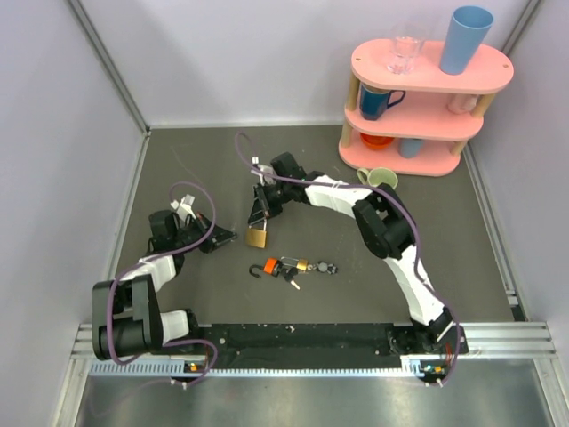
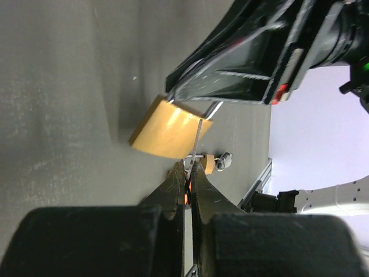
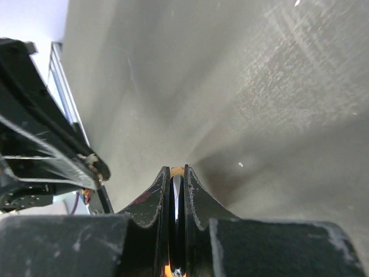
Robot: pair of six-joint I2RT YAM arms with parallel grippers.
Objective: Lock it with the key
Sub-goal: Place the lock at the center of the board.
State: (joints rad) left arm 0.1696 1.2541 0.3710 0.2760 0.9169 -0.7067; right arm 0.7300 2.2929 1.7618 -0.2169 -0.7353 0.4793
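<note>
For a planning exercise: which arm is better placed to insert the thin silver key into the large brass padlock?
Left: left fingers pinch the thin silver key, aimed at the large brass padlock the right fingers hold.

Three padlocks [image 1: 257,237] [image 1: 271,267] [image 1: 303,265], two arms [image 1: 133,298] [image 1: 391,233], one pink three-tier shelf [image 1: 500,69].

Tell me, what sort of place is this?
Probably a robot test cell: plain walls enclose a dark table, the left arm and right arm are bolted to a rail at its edge, and a pink shelf holds cups.
</note>
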